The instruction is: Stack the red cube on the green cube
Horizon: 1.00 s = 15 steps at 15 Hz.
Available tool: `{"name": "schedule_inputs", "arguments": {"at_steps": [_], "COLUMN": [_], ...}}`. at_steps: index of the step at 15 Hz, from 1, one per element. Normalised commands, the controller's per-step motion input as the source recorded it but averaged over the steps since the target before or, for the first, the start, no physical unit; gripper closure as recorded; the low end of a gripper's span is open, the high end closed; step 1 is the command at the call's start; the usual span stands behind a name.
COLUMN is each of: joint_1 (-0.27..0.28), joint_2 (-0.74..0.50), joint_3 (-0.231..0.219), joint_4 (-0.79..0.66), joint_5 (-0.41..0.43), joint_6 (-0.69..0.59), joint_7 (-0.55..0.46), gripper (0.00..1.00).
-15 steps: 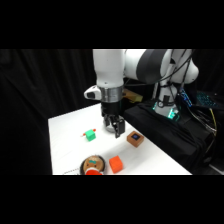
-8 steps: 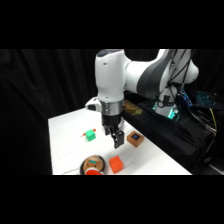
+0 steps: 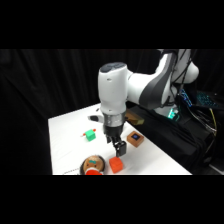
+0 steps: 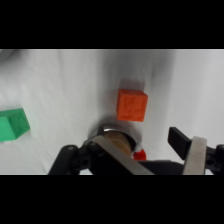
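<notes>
Side view, front edge of table (image 3: pixel 70 145): round wooden toy (image 3: pixel 93 165) with red base, and right beside it the red cube (image 3: pixel 116 165), flat on the table, not held. Gripper (image 3: pixel 119 148) hangs just above and slightly behind the red cube, not touching it; it has come down and forward since half a second ago, when it sat further back, nearer mid-table. In the wrist view the fingers (image 4: pixel 194 154) stand apart, nothing between them, so the gripper (image 4: pixel 150 160) is open and empty; the red cube (image 4: pixel 132 104) lies beyond the fingertips, the wooden toy (image 4: pixel 117 140) partly hidden by the linkage. Further back, the green cube (image 3: pixel 90 134) sits left of the arm, well apart from the red cube, unmoved; in the wrist view the green cube (image 4: pixel 12 125) is at the left edge. Brown block with blue top (image 3: pixel 135 138) is right of the gripper, same place as before.
</notes>
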Motion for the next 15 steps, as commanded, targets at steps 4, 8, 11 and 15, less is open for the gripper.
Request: {"name": "schedule_inputs", "arguments": {"at_steps": [4,8,11,15], "joint_1": [0.102,0.101,0.090,0.074], "joint_2": [0.22,0.21,0.15,0.11], "joint_3": [-0.080,-0.129,-0.107,-0.025], "joint_4": [0.18,0.16,0.13,0.10], "joint_5": [-0.086,-0.094,-0.052,0.036], "joint_6": [0.15,0.16,0.14,0.07], "joint_7": [0.13,0.13,0.11,0.04], "gripper": [0.00,0.00,0.00,0.00]}}
